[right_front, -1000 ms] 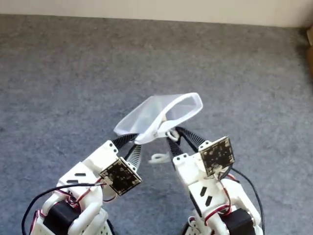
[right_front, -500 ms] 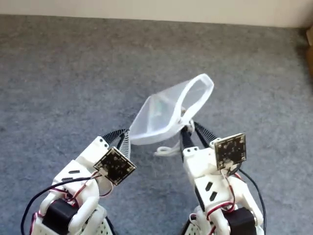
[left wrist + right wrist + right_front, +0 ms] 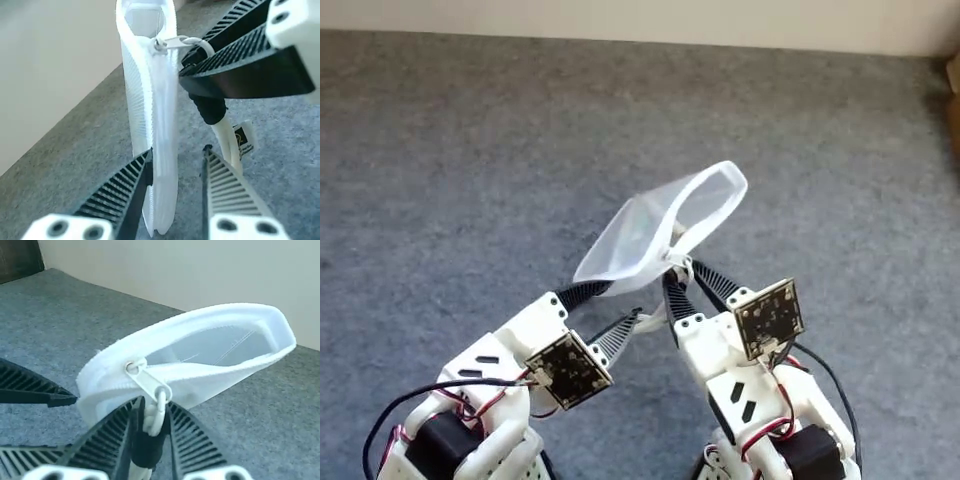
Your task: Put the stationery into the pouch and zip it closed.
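A translucent white pouch (image 3: 655, 225) hangs lifted above the grey carpet, its mouth gaping at the far end. My right gripper (image 3: 682, 275) is beneath its near end, shut on the white loop of the zipper pull (image 3: 147, 382). In the right wrist view, that gripper (image 3: 150, 415) pinches the loop just under the pouch (image 3: 200, 355). My left gripper (image 3: 603, 313) stands open at the pouch's lower end. In the left wrist view, the pouch's edge (image 3: 150, 100) lies against one finger of the left gripper (image 3: 175, 165), with a gap to the other. What is inside the pouch cannot be made out.
Grey carpet (image 3: 470, 150) covers the whole work area, and a pale wall (image 3: 620, 15) runs along the back. A brown furniture edge (image 3: 954, 100) shows at the far right. A white cord with a small tag (image 3: 240, 140) dangles below the right gripper.
The left gripper, shut at the pouch's end one second ago, let go and drew back, open. The right gripper swung the pouch right and back left.
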Controlling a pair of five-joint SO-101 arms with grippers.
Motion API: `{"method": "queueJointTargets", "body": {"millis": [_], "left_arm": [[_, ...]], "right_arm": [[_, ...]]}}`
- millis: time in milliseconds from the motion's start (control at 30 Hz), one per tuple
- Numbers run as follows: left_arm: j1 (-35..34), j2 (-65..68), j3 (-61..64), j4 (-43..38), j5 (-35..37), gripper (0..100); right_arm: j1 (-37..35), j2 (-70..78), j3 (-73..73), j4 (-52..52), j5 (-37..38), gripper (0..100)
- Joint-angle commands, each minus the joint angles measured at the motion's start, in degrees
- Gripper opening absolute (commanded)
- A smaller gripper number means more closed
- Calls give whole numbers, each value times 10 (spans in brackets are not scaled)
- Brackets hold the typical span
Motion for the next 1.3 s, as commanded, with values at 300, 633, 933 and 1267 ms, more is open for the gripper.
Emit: {"method": "queueJointTargets", "body": {"millis": [300, 633, 933, 1267], "left_arm": [[10, 0, -32, -95, 6, 164], [7, 140, -55, -163, 6, 164], [9, 163, -88, -164, 6, 163], [13, 164, -77, -205, 5, 121]], "right_arm": [[-10, -2, -4, 3, 9, 5], [-10, -2, -6, 20, 9, 5], [-10, -2, -8, 35, 9, 5], [-10, -2, -7, 35, 9, 5]]}}
